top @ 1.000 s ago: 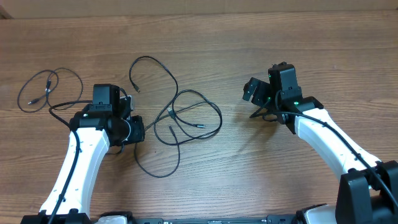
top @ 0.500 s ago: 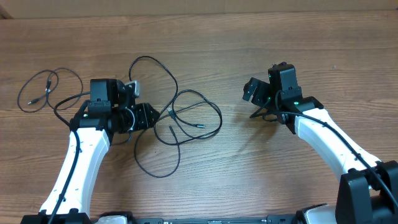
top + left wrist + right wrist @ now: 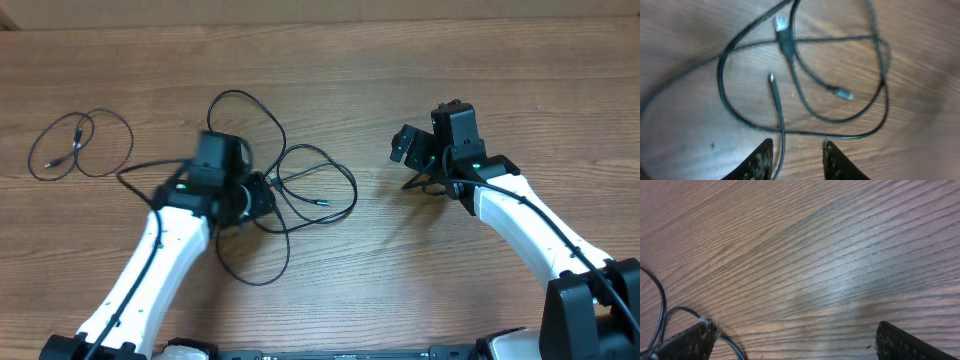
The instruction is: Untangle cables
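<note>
Wood surface [image 3: 330,60]; cables [image 3: 310,190] at 12 o'clock of left claw [image 3: 796,160], half-open, straddling one cord [image 3: 781,125]; we pinch nothing yet. Right claw [image 3: 795,332] wide, empty.

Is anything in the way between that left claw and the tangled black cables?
Nothing visible. The left gripper hangs well above the cables on the table, jaws apart; one loose cable end runs between its fingers.
</note>
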Robot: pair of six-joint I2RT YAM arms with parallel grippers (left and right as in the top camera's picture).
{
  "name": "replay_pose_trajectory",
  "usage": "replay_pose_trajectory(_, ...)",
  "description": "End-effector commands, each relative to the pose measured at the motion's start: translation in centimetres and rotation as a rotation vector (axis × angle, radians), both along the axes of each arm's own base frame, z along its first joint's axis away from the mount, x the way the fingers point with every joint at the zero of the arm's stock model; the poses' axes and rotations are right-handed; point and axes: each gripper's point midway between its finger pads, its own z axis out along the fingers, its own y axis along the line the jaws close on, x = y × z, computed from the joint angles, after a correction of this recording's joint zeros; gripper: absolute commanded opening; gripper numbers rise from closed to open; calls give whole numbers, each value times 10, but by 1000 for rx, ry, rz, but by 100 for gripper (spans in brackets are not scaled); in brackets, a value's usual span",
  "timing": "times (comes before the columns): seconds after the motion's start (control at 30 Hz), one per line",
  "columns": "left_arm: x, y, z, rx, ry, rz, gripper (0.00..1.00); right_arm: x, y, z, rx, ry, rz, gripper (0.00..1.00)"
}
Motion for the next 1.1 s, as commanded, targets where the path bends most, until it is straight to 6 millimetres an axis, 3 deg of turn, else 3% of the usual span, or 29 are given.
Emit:
replay_pose_trajectory(0.0, -2, 12, -8, 141, 8, 177, 33, 2, 0, 2, -4, -9, -5, 100)
replay_pose_trajectory(0.23, -4, -8, -34, 202, 44, 157, 34, 2, 0, 2, -4, -9, -5, 100)
replay_pose_trajectory(0.5, -11, -6, -81, 264, 175, 142, 34, 2, 0, 2, -4, -9, -5, 100)
replay_pose_trajectory(0.67, -6, -10, -86, 253, 166, 133, 34, 2, 0, 2, -4, -10, -5, 100)
replay_pose_trajectory(0.8, 2, -27, -85, 183, 135, 50, 34, 2, 0, 2, -4, -9, -5, 100)
replay_pose_trajectory(0.93, 0, -27, -92, 185, 160, 57, 25, 2, 0, 2, -4, -9, -5, 100)
replay_pose_trajectory(1.07, -7, -30, -103, 170, 214, 72, 25, 2, 0, 2, -4, -9, -5, 100)
